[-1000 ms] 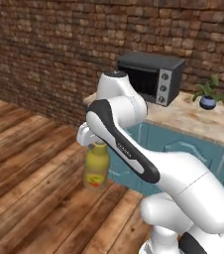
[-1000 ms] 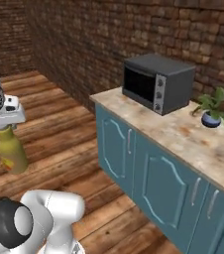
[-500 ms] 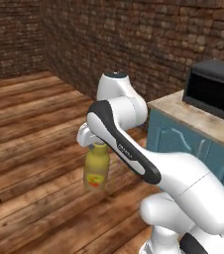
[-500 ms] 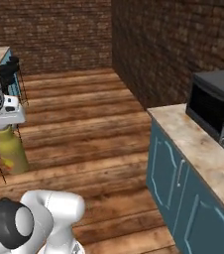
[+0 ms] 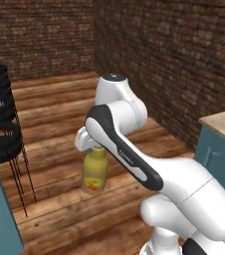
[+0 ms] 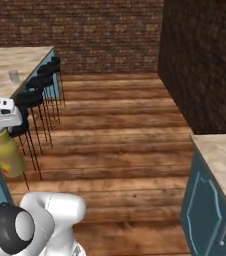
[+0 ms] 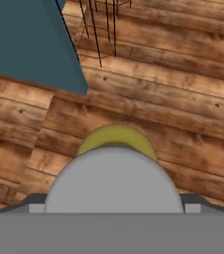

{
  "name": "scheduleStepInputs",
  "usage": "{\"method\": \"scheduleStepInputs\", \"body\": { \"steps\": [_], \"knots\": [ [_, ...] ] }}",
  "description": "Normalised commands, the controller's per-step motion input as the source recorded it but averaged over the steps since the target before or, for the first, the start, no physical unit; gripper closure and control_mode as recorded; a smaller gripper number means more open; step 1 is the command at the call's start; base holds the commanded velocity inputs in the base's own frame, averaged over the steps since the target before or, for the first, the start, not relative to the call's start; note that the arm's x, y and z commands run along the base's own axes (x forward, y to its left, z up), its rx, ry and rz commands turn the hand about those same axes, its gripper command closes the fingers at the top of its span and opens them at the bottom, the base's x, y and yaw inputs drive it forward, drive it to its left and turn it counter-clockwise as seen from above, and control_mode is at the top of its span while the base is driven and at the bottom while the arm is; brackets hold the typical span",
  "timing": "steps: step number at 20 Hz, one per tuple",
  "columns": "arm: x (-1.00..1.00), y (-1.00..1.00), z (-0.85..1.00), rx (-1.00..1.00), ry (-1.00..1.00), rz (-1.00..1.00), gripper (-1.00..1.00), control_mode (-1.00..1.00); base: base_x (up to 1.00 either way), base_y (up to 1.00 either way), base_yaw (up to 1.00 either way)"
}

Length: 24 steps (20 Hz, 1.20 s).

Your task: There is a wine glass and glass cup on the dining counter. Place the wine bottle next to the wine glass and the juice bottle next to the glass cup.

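Juice bottle [image 5: 95, 172], olive-yellow with a small red-and-yellow label, hangs upright in the air over the wooden plank floor [image 5: 59, 104], pinched at its grey cap [image 7: 114, 181] by the gripper [image 5: 87, 144]. Just beside it stands the dining counter [image 6: 15, 62] with its teal base and black bar stools [image 6: 37, 87]. On the counter's marbled top sits the glass cup [image 6: 14, 75], well apart from the bottle.

Olive-yellow juice bottle [image 5: 95, 172] w/ grey cap; teal, beige-marbled dining counter [image 6: 16, 62].

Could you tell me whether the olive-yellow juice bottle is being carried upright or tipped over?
Upright. The olive-yellow juice bottle hangs below the gripper over the wooden floor, neck up and base down; the right base view shows it vertical too.
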Motion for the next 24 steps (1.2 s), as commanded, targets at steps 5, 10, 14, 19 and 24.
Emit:
{"method": "scheduleStepInputs", "body": {
  "steps": [5,10,14,19,24],
  "knots": [
    [0.00,0.00,0.00,0.00,0.00,0.00,1.00,1.00,0.78,-0.18,0.22],
    [0.00,0.00,0.00,0.00,0.00,0.00,1.00,1.00,0.77,-0.31,0.07],
    [0.00,0.00,0.00,0.00,0.00,0.00,1.00,1.00,0.78,-0.31,0.06],
    [0.00,0.00,0.00,0.00,0.00,0.00,1.00,1.00,0.77,-0.31,0.05],
    [0.00,0.00,0.00,0.00,0.00,0.00,1.00,1.00,0.76,-0.31,0.04]
  ]
}}
